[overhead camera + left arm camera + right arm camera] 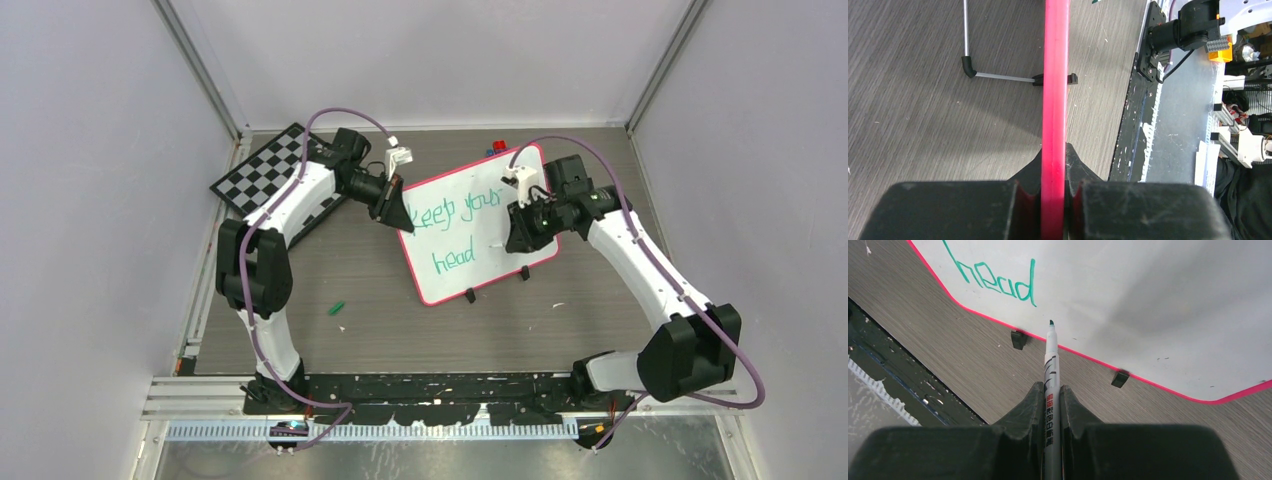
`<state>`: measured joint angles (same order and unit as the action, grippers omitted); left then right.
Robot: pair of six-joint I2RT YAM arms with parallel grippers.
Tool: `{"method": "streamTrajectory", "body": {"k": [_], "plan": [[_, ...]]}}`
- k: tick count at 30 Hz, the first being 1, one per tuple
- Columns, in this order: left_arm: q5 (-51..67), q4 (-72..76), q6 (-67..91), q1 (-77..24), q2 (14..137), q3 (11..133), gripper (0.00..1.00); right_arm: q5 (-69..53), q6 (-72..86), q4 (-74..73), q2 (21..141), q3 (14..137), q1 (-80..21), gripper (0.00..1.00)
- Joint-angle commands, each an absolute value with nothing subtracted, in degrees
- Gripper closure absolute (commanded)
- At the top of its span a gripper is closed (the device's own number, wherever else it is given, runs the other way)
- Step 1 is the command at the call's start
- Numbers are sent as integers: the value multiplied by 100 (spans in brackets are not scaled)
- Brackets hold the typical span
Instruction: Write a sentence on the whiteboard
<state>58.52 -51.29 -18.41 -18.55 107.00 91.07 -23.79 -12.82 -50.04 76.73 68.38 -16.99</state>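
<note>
Two lines of green handwritten marker lettering [452, 260], "keep your" over "head", fill the left part of the glossy white rectangular whiteboard [500, 250] with a thin red-pink rim, which lies askew at the middle of the grey wood-grain table [380, 330]. The left gripper [397, 212] is pressed together on the board's left edge, and the rim [1055, 100] runs straight up between its black fingers [1023, 200] in the left wrist view. The right gripper [1050, 392] pinches a slim grey marker [1050, 365] over the board's right half; its dark tip sits at the near rim just right of "head" [998, 282], between the two small black feet [1018, 339]. Whether the tip touches the surface cannot be told. Right of "head" the board is blank out to its right corner, where grey shadow dulls the gloss. A black-and-white checkered chessboard [265, 175] lies at the far left, partly under the left arm. A small green piece [337, 308] lies on the table well apart from the near-left corner of the board, too small to make out.
</note>
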Motion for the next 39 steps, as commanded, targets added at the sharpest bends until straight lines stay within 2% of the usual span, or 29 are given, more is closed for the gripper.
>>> {"method": "streamTrajectory", "body": {"k": [1, 13, 39], "plan": [[5353, -5388, -2319, -2010, 10562, 9158, 100, -2746, -1329, -4938, 7422, 7029, -1553, 100], [5366, -5454, -2373, -2041, 10626, 9202, 100, -2446, -1050, -4228, 7266, 6621, -1537, 100], [5331, -5571, -2451, -2091, 10713, 9290, 100, -2066, -1036, -3766, 7619, 6168, -1592, 100]]}}
